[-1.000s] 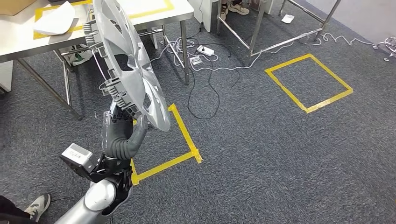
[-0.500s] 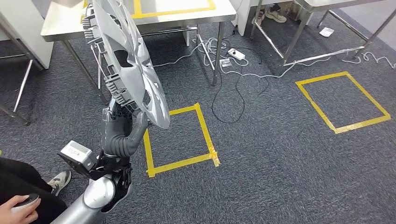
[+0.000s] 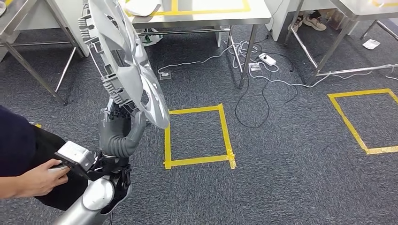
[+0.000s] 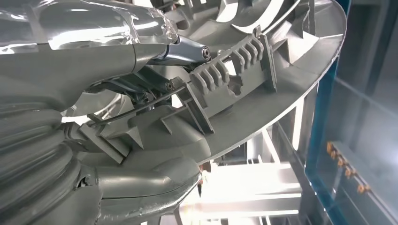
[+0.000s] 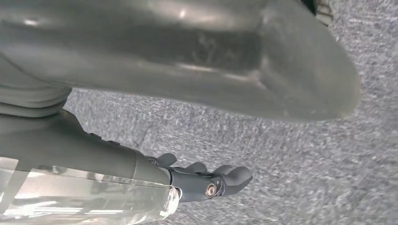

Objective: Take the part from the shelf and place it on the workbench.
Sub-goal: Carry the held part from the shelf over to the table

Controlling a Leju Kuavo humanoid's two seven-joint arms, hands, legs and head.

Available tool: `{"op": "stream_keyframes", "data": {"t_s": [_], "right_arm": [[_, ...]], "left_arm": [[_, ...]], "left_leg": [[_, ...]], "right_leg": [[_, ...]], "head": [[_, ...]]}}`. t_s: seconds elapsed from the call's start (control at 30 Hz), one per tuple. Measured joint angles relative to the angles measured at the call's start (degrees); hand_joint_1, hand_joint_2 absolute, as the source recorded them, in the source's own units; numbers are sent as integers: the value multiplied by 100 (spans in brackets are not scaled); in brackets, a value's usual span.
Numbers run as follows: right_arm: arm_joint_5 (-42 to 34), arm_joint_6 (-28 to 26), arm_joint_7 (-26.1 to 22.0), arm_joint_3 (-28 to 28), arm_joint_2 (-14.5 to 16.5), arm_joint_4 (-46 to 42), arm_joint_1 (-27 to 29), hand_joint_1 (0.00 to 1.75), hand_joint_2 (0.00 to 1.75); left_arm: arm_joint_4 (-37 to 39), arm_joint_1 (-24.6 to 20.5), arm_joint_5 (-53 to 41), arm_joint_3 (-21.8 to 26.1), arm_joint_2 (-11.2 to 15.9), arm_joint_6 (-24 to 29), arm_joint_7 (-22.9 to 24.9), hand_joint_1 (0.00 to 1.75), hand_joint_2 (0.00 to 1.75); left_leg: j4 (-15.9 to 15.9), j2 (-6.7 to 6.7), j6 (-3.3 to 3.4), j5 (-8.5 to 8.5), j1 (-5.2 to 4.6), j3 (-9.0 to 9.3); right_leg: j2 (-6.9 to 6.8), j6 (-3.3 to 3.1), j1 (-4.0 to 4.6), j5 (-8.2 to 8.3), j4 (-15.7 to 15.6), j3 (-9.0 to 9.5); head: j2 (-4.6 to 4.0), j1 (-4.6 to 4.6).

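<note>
The part is a large silver wheel cover [image 3: 126, 61], held upright on edge, its ribbed back facing left. My left hand [image 3: 119, 133] grips its lower rim from below, with the thumb on the front face. In the left wrist view the cover's rim and clips [image 4: 263, 108] lie across my left hand [image 4: 117, 183]. The workbench [image 3: 211, 18], a steel table with yellow tape on top, stands ahead beyond the cover. My right hand [image 5: 187, 65] hangs over grey carpet with its fingers [image 5: 220, 180] apart from the thumb and nothing in it.
A person's hand [image 3: 44, 178] is behind the white box at my left wrist [image 3: 75, 154]. A yellow tape square [image 3: 197, 136] marks the carpet ahead, another [image 3: 361, 117] to the right. Cables and a power strip [image 3: 267, 58] lie under the tables. Table legs [image 3: 28, 61] stand at left.
The camera has turned, so tables and tape squares shifted right in the picture. A person has come in at the left and now stands near my left wrist. The cover stays in my left hand.
</note>
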Motion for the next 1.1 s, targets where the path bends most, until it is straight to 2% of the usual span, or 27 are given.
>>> {"op": "stream_keyframes", "data": {"t_s": [0.03, 0.07, 0.1, 0.17, 0.2, 0.23, 0.27, 0.33, 0.37, 0.4, 0.43, 0.47, 0.53, 0.57, 0.63, 0.67, 0.7, 0.73, 0.8, 0.83, 0.87, 0.9, 1.07, 1.1], "right_arm": [[3, -1, 0, 0, -1, 0, -5, 0, 0], [9, -1, 0, 0, -4, -1, -13, 0, 0], [18, -1, 1, 0, -6, -1, -20, 0, 0], [38, 0, 2, 0, -4, -2, -25, 0, 0], [45, 1, 2, 0, -2, -2, -24, 0, 0], [49, 1, 2, 0, -1, -2, -21, 0, 0], [51, 1, 2, 0, 1, -2, -16, 0, 0], [52, 1, 2, 0, 4, -1, 2, 0, 0], [52, 1, 2, 0, 4, -1, 10, 0, 0], [52, 1, 2, 0, 4, 0, 13, 0, 0], [51, 1, 2, 0, 4, 1, 10, 0, 0], [50, 1, 2, 0, 4, 0, 1, 0, 0], [45, 1, -2, 1, -3, -1, -23, 0, 0], [43, 1, -7, 2, -9, -2, -37, 0, 0], [42, 1, -18, 2, -18, -3, -64, 0, 0], [42, 1, -22, 2, -16, -4, -76, 0, 0], [42, 0, -24, 2, -13, -6, -85, 0, 0], [42, 0, -26, 2, -11, -8, -87, 0, 0], [43, -1, -31, 1, -8, -12, -76, 0, 0], [43, 0, -33, 1, -9, -13, -61, 0, 0], [42, 3, -35, 2, -7, -14, -45, 0, 0], [38, 8, -36, 2, -5, -14, -31, 0, 0], [-19, 21, -38, 2, -3, -13, 32, 0, 0], [-24, 27, -39, 2, -2, -13, 52, 0, 0]], "left_arm": [[-2, 0, 1, 2, -1, 0, 4, 175, 175], [-3, 2, 1, 1, -1, -1, 7, 175, 175], [-5, 4, 2, 1, 0, -2, 9, 175, 175], [-11, 7, 4, 1, 1, -2, 12, 175, 175], [-16, 5, 5, 1, 2, -1, 12, 175, 175], [-22, -1, 5, -1, 2, -1, 11, 175, 175], [-27, -7, 5, -2, 1, -1, 10, 175, 175], [-30, -15, 5, -3, -1, -1, 10, 175, 175], [-28, -15, 5, -3, -2, -1, 10, 175, 175], [-27, -13, 5, -4, -2, -1, 11, 175, 175], [-26, -12, 5, -5, -2, -1, 13, 175, 175], [-26, -12, 5, -7, -2, -1, 13, 175, 175], [-27, -14, 4, -7, -2, -1, 13, 175, 175], [-27, -15, 4, -7, -1, -1, 13, 175, 175], [-26, -9, 3, -7, -1, -1, 14, 175, 175], [-27, -4, 3, -7, -1, -1, 17, 175, 175], [-27, 2, 3, -6, 0, -2, 20, 175, 175], [-27, -1, 3, -5, 1, -2, 23, 175, 175], [-26, -13, 3, -8, 1, -3, 22, 175, 175], [-23, -19, 3, -10, -1, -3, 23, 175, 175], [-19, -19, 3, -11, -2, -3, 27, 175, 175], [-15, -18, 4, -11, -2, 0, 37, 175, 175], [26, -19, 12, -13, -4, 46, 124, 175, 175], [35, -22, 15, -13, -5, 50, 136, 175, 175]], "left_leg": [[-276, 132, 26, 73, -6, 165], [-435, 229, 79, 89, -16, 252], [-466, 273, 149, 63, -33, 255], [-470, 172, 267, 97, -41, 225], [-476, 110, 305, 115, -41, 212], [-482, 41, 338, 134, -35, 198], [-486, -28, 369, 152, -29, 184], [-484, -178, 416, 182, -42, 143], [-483, -261, 434, 196, -55, 126], [-482, -338, 449, 208, -72, 114], [-482, -410, 460, 219, -89, 110], [-482, -477, 466, 229, -106, 112], [-483, -578, 463, 250, -125, 112], [-482, -614, 447, 265, -124, 101], [-494, -648, 387, 303, -109, 70], [-508, -638, 353, 320, -102, 58], [-505, -564, 323, 306, -107, 43], [-557, -491, 309, 282, -111, 58], [-630, -345, 371, 292, -120, 94], [-686, -343, 392, 332, -118, 125], [-683, -340, 406, 373, -121, 132], [-688, -342, 387, 365, -120, 140], [-688, -354, 368, 382, -116, 143], [-688, -358, 385, 369, -126, 142]], "right_leg": [[-34, 45, 7, -36, 56, -8], [-63, 84, 18, -62, 97, -13], [-90, 115, 31, -75, 116, -16], [-149, 163, 23, -82, 121, -16], [-115, 192, 8, -129, 158, -28], [-41, 218, -7, -243, 290, -76], [60, 242, -19, -416, 537, -172], [211, 259, -28, -821, 1288, -486], [230, 250, -26, -936, 1605, -625], [240, 227, -20, -942, 1755, -692], [249, 188, -9, -833, 1690, -662], [264, 131, 10, -633, 1416, -539], [298, -18, 71, -249, 641, -209], [314, -76, 103, -149, 354, -93], [328, -128, 135, -119, 157, -33], [329, -131, 132, -89, 106, -24], [324, -124, 119, -44, 47, -15], [335, -61, 111, -28, -11, -7], [357, 45, 106, -6, -77, 1], [371, 85, 113, -22, -71, 0], [368, 69, 113, -9, -65, 4], [367, 57, 115, -12, -61, 8], [366, 51, 114, -15, -44, 13], [362, 63, 106, -12, -66, 21]], "head": [[0, -3], [0, 8], [0, 18], [0, 44], [0, 47], [0, 52], [0, 58], [0, 66], [0, 67], [0, 68], [0, 70], [0, 72], [0, 69], [0, 69], [0, 67], [0, 70], [0, 65], [0, 48], [0, 20], [0, 12], [0, 18], [0, 22], [0, 20], [0, 20]]}}
